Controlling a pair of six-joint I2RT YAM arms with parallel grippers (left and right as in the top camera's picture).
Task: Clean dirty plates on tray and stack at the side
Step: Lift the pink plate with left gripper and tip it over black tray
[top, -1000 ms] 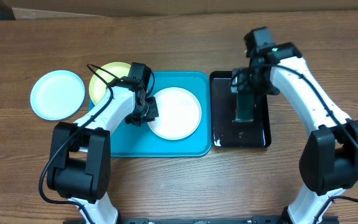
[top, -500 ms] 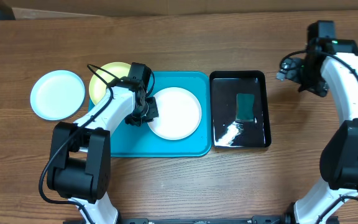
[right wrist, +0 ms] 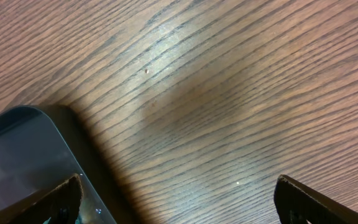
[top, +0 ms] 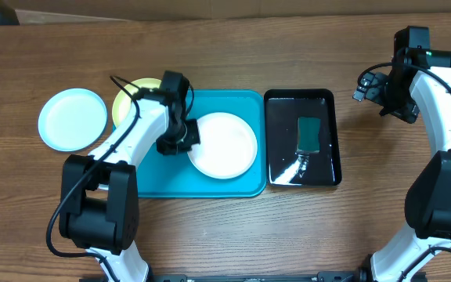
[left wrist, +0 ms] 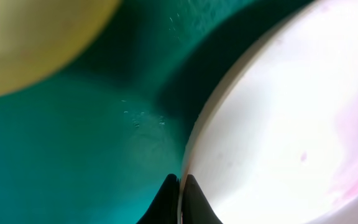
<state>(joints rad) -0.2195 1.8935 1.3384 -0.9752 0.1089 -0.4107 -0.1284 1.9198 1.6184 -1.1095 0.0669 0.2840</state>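
A white plate (top: 224, 146) is being lifted off the turquoise tray (top: 210, 186). My left gripper (top: 183, 141) is shut on that plate's left rim; in the left wrist view the thin rim sits pinched between the two dark fingertips (left wrist: 168, 198), with the white plate (left wrist: 278, 124) to the right and tray floor (left wrist: 73, 155) to the left. A yellow-green plate (top: 128, 100) rests at the tray's back-left corner, partly under my arm. A light blue plate (top: 72, 118) lies on the table to the left. My right gripper (top: 369, 84) hangs open over bare wood, empty.
A glossy black tray (top: 280, 110) stands right of the turquoise one, wet, with a green sponge (top: 309, 135) in it. Its corner (right wrist: 17, 149) shows at the left of the right wrist view, beside wooden table (right wrist: 216, 93).
My left gripper has closed onto the white plate's rim, and the plate has shifted slightly right. My right arm left the sponge in the black tray and swung out to the right.
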